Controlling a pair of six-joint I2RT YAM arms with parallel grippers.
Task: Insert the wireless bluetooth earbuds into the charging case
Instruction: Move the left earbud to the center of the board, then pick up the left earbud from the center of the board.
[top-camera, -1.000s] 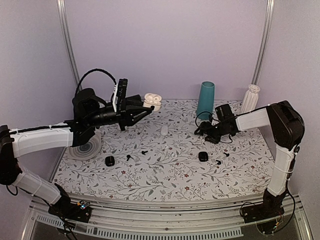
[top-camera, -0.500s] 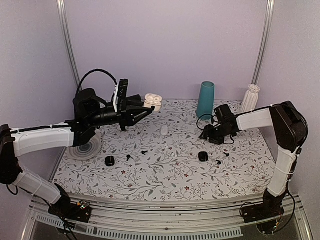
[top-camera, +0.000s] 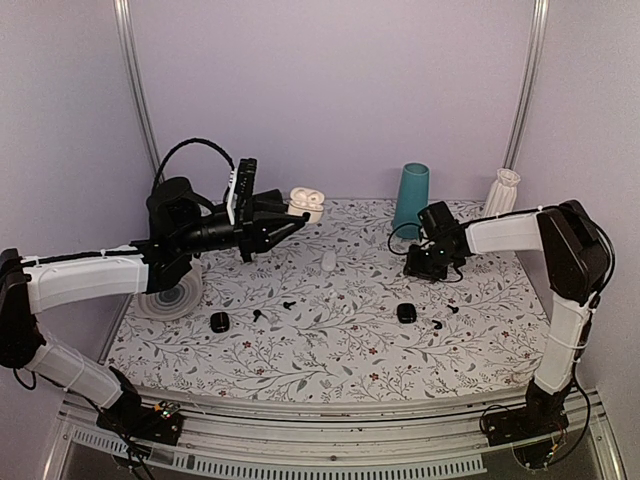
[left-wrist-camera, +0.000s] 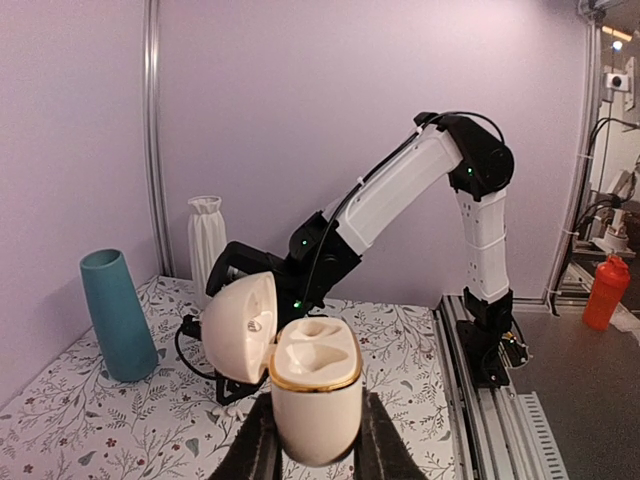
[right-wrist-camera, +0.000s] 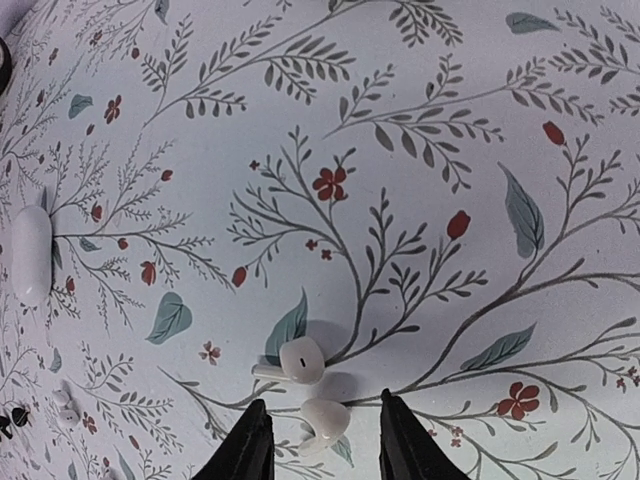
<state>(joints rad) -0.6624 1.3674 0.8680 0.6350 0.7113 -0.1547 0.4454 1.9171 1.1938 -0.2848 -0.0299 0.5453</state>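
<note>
A white charging case (left-wrist-camera: 315, 395) with a gold rim and its lid swung open is held upright in my left gripper (left-wrist-camera: 317, 445), which is shut on its lower body; both sockets are empty. From above, the case (top-camera: 305, 203) hangs over the back middle of the table. Two white earbuds lie on the floral cloth under my right gripper (right-wrist-camera: 322, 428). One earbud (right-wrist-camera: 325, 418) lies between the open fingers with a gap on each side. The other earbud (right-wrist-camera: 300, 360) lies just beyond the tips. From above, the right gripper (top-camera: 424, 266) points down at the cloth near the teal vase.
A teal vase (top-camera: 410, 198) and a white vase (top-camera: 501, 194) stand at the back right. A closed white case (top-camera: 328, 260) lies mid-table. Two black cases (top-camera: 219, 321) (top-camera: 405, 312) and several black earbuds (top-camera: 290, 302) lie nearer the front. A grey disc (top-camera: 170, 296) sits left.
My right gripper's fingers have drawn closer together around the white earbud, and the wrist has shifted slightly toward the back. The left arm and case have not moved.
</note>
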